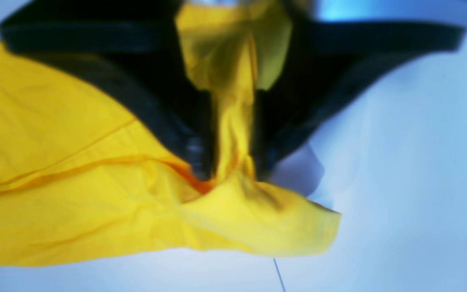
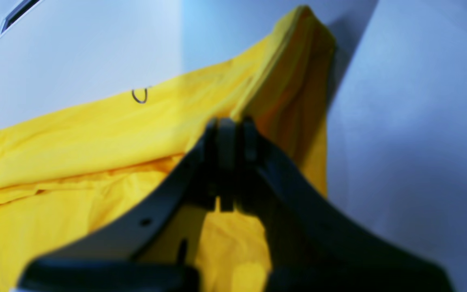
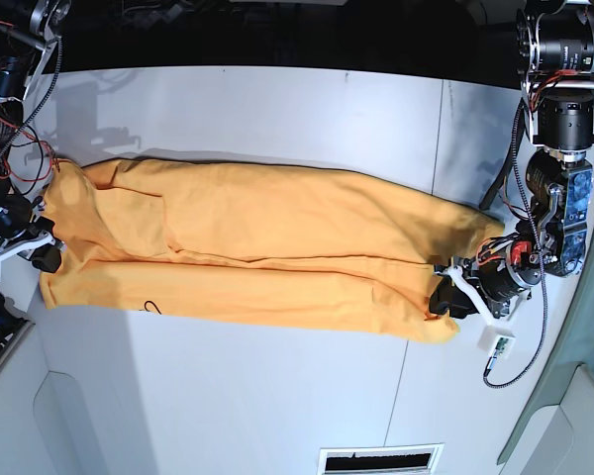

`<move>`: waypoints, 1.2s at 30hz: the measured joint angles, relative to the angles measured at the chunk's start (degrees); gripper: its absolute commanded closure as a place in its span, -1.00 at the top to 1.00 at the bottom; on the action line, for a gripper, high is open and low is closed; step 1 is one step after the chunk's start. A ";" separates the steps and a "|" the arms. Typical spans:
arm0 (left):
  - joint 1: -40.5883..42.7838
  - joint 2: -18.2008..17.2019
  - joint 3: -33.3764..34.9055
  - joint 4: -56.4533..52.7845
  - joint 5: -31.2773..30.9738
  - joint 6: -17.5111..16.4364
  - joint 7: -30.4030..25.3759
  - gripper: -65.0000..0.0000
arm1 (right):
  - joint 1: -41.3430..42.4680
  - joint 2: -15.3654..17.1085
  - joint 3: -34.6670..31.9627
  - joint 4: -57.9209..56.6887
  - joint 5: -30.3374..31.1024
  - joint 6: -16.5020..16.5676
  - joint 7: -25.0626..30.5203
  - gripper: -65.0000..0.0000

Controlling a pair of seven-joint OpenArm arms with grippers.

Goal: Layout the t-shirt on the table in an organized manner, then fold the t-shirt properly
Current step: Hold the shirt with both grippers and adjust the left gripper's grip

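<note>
White table (image 3: 277, 396): t-shirt (image 3: 257, 247) stretched long between both ends, still rumpled. Right gripper pinches fabric; left gripper is opening around it. Layout partial; folding outstanding.

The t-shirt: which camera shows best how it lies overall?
The base view: the whole t-shirt shows, stretched lengthwise across the table between both arms. The left wrist view shows only part of it, bunched between that pincer's jaws and flatter beside them; the right wrist view, one folded end behind the shut pincer.
</note>
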 measured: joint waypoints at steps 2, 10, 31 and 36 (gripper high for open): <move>1.14 0.00 0.00 -0.02 0.11 -0.02 -0.13 -0.09 | 0.02 0.00 0.00 0.00 0.02 0.00 0.00 -1.00; 2.29 -0.48 0.04 -0.11 0.39 1.92 0.15 -0.09 | 0.02 0.00 0.00 0.00 0.00 0.00 0.00 -1.00; 4.98 0.31 0.04 -0.11 -1.95 -1.75 5.20 -0.43 | 0.00 0.00 0.00 0.00 0.00 0.02 -0.02 -1.00; 4.85 0.94 0.04 -0.11 -1.92 -1.73 3.34 -1.00 | 0.00 0.00 0.00 0.00 0.00 0.00 0.00 -1.00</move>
